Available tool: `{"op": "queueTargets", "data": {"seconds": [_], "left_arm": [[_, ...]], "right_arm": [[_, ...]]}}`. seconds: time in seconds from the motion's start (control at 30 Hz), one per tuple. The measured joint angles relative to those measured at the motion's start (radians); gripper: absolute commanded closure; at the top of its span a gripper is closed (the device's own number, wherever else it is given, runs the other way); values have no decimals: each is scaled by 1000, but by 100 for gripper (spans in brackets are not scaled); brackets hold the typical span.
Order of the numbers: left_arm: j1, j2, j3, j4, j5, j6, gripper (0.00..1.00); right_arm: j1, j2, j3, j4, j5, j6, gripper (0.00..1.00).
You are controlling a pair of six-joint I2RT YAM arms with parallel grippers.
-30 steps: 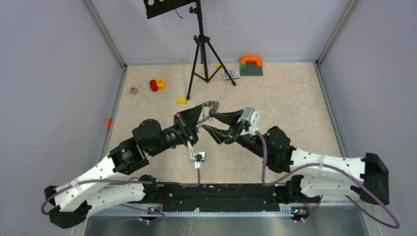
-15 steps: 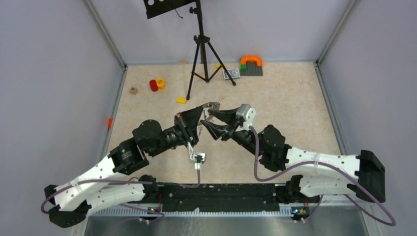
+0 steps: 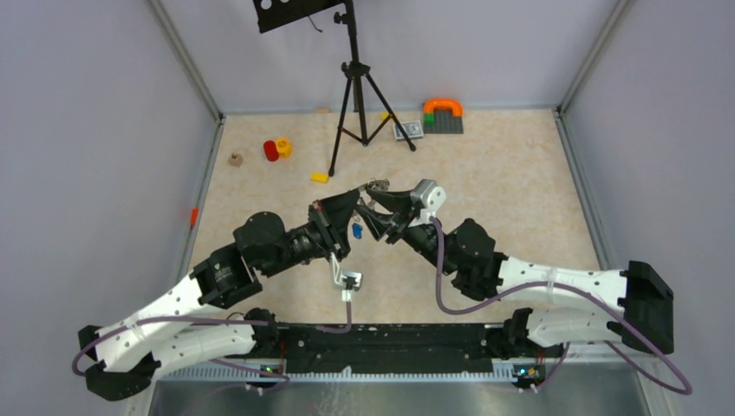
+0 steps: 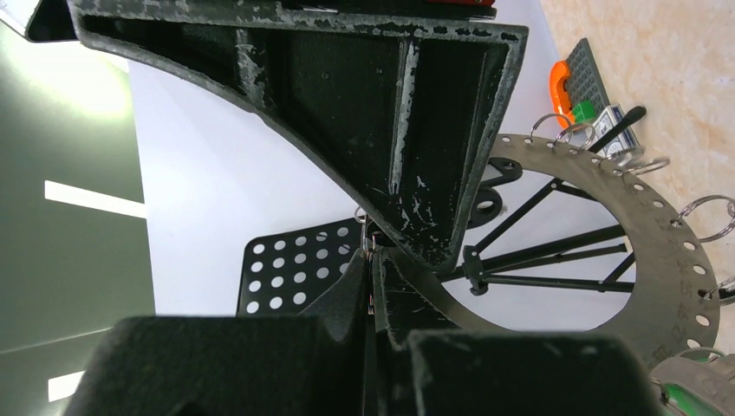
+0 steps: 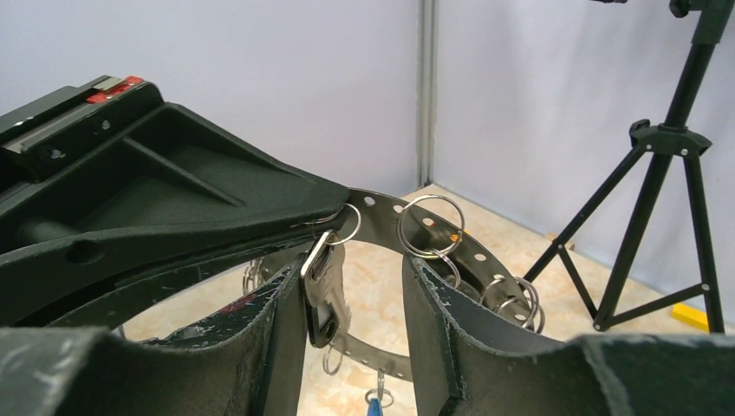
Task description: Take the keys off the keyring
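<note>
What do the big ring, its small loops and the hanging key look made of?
Keyring: flat metal plate, dull grey, matte, with punched holes along its edge. Small loops: thin bright wire, likely steel, shiny glints. Key: silvery metal with sheen; its lower part looks dark, possibly plastic.

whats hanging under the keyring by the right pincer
A key hangs from a split ring on the keyring, between the fingers of the right pincer; a blue tag dangles lower. Those fingers cover part of the ring's lower arc, so anything hanging behind them is hidden.
</note>
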Motion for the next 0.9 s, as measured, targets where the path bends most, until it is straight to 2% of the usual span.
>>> {"op": "queueTargets", "data": {"seconds": [0.43, 0.57, 0.77, 0.9], "left_arm": [[-5, -16, -16, 0, 0, -3, 100], [-5, -17, -18, 0, 0, -4, 100], [-5, -18, -18, 3, 0, -4, 100], [-6, -18, -18, 2, 0, -16, 100]], "right_arm": [[0, 0, 1, 8, 24, -10, 59], [0, 0, 2, 8, 21, -12, 70], [0, 1, 14, 6, 6, -18, 98], [1, 1, 16, -10, -15, -23, 100]]}}
